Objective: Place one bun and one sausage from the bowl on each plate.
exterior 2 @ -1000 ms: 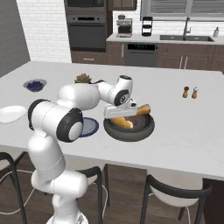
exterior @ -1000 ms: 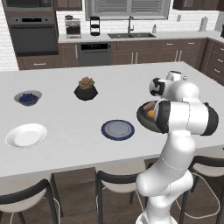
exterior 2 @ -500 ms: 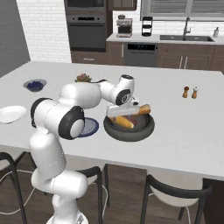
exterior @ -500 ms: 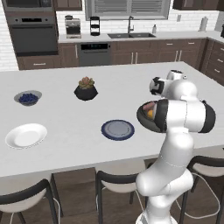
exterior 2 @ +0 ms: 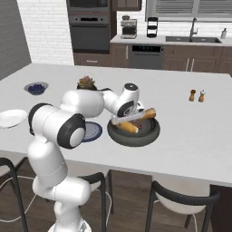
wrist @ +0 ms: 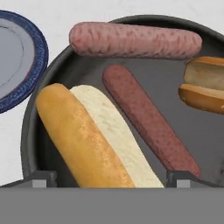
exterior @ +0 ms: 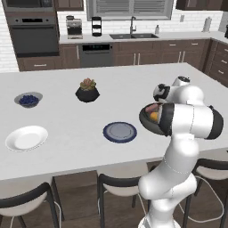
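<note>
So the arm is bent over the island counter [exterior: 67, 120] with the gripper [wrist: 111, 177] hanging low over the big dark bowl [exterior 2: 133, 131]; its jaws are spread wide with nothing between them, and the two dark tips sit at the near rim of the bowl on either side of a bun. That bun [wrist: 92, 138] lies split open closest to the hand, golden crust on the left and pale inside on the right; just right of it a dark reddish sausage [wrist: 148, 116] runs diagonally across the bowl floor, touching or nearly touching the bun's pale side; a second bun [wrist: 203, 85] sits against the right wall, cut off by the frame edge; a lighter pink sausage [wrist: 135, 40] lies across the far rim. The blue-rimmed grey plate [exterior: 120, 132] is bare and sits just left of the bowl, close but not touching as far as the hand view shows; the white plate [exterior: 26, 137] is well off to the left near the front edge of the counter, bare too. Farther back there's a small bowl of blueberries [exterior: 28, 99] on the left and a black pot with a succulent [exterior: 87, 90] nearer the middle; way over on the right, salt and pepper shakers [exterior 2: 197, 95] stand together.
</note>
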Robot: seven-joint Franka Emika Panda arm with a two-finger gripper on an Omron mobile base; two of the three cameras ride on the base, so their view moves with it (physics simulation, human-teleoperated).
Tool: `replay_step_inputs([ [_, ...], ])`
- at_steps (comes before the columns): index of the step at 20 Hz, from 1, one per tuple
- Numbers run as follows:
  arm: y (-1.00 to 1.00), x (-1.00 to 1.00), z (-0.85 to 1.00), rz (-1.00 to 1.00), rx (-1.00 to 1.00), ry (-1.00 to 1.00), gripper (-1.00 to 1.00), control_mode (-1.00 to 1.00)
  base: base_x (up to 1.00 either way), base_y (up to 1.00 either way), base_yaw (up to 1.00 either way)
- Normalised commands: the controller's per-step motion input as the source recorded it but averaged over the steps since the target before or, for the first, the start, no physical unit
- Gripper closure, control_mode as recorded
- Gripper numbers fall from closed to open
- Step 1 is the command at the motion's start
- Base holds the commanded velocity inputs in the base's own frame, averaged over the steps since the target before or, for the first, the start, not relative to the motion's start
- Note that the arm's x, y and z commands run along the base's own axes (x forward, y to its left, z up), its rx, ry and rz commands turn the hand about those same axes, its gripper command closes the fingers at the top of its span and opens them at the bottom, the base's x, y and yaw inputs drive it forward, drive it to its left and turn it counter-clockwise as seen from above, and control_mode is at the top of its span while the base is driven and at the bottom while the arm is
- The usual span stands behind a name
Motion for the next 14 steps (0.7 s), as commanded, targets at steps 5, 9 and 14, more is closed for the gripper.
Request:
replay_step_inputs([
  [5, 0.02, 0.0, -0.36, 0.0, 0.0, 0.0, -1.0, -1.0, 0.0, 0.0, 0.0],
  [9, 0.0, 0.0, -0.16, 0.0, 0.0, 0.0, -1.0, -1.0, 0.0, 0.0, 0.0],
  [14, 0.07, 0.0, -0.04, 0.0, 0.0, 0.0, 1.0, -1.0, 0.0, 0.0, 0.0],
])
